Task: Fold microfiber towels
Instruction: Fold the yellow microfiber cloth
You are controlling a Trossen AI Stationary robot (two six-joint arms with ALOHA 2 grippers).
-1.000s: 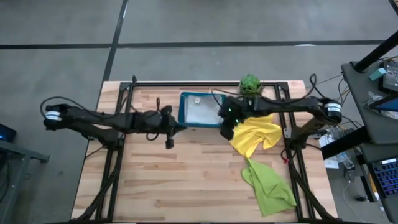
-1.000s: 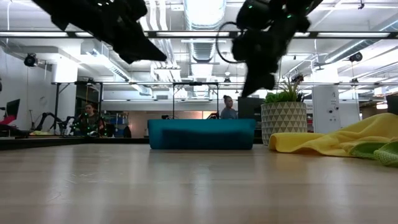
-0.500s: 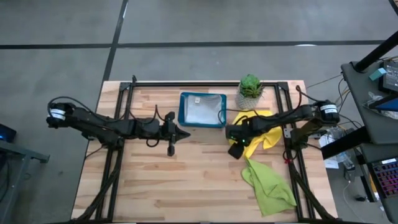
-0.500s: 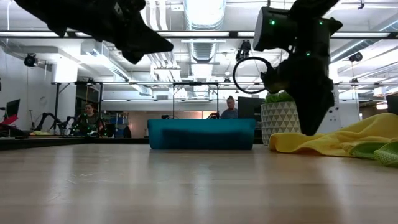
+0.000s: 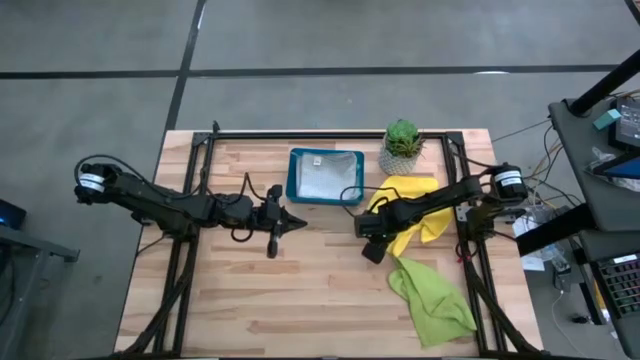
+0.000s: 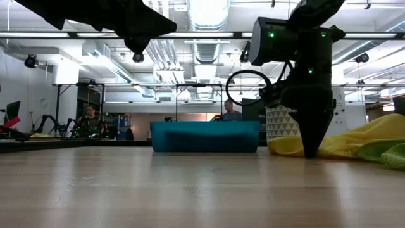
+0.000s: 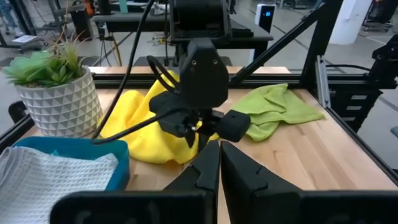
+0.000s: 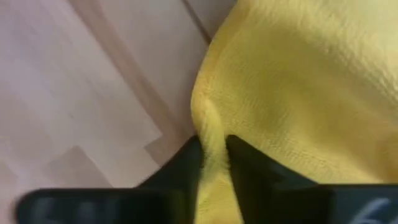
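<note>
A crumpled yellow towel (image 5: 418,213) lies at the table's right, and a lime green towel (image 5: 435,295) lies nearer the front edge. A pale cloth (image 5: 322,180) lies in the teal tray (image 5: 293,176) at the back. My right gripper (image 8: 214,149) points down at the yellow towel's left edge (image 6: 288,147), shut on it, fingertips at the table top. My left gripper (image 7: 219,163) hovers shut near the table's middle (image 5: 296,221), holding nothing and pointing toward the right arm. My right gripper pinches a raised ridge of the yellow towel's left edge (image 8: 208,121) between its two fingers. The fingers come from above, pointing down. One layer or several, I cannot tell. The rest of the towel lies slack on the table.
A potted plant (image 5: 402,145) stands at the back, between the tray and the yellow towel. Bare wood stretches across the table's left and front (image 5: 270,300). People show in the room beyond the table's far edge.
My right gripper has left the tray's right end, gone toward the near edge and down, tipping to point straight down onto the yellow towel's left edge. My left gripper has drifted a little toward the table's near edge.
</note>
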